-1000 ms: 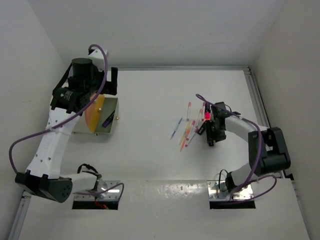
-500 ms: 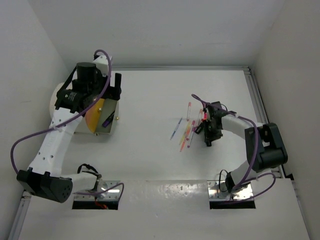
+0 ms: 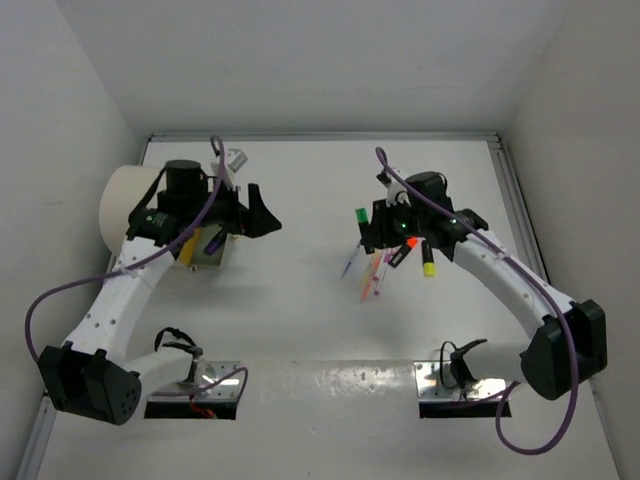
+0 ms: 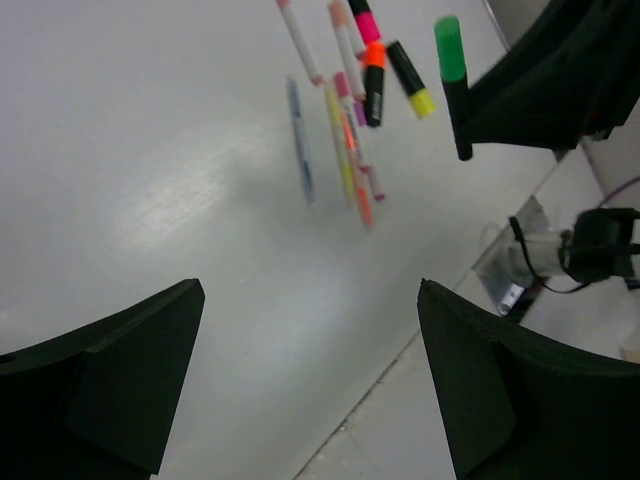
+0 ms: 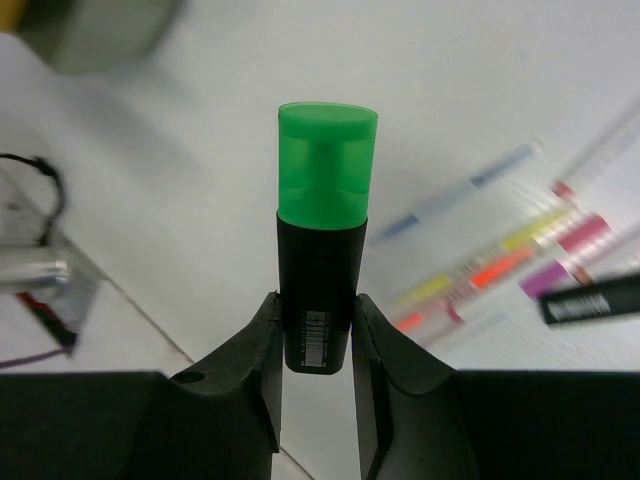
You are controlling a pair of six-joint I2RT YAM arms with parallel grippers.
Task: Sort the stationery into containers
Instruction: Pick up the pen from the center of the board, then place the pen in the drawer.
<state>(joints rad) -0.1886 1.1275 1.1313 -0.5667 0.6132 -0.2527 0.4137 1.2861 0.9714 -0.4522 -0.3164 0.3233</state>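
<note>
The green-capped highlighter (image 5: 322, 250) is a short black barrel with a translucent neon green cap and a small barcode label low on the barrel. It stands cap-up in the right tool (image 5: 317, 320), which is clenched on its lower barrel and holds it off the bench (image 3: 290, 190), over the loose stationery right of the middle. The left tool (image 4: 310, 300) is released, jaws wide with nothing between them, out to the right of the bin (image 3: 205, 256).

In the right wrist view the pens below are only blurred streaks of colour. In the top view the left arm covers most of the bin beside the white drum (image 3: 122, 205); a pale wall and a purple item (image 3: 213, 241) inside still show. The left wrist view gives the pile most clearly: a blue pen (image 4: 299, 140), a yellow pen (image 4: 338, 140), an orange-capped highlighter (image 4: 373, 80) and a yellow-capped highlighter (image 4: 412, 82) lie close together. The top view shows them only as small marks.
</note>
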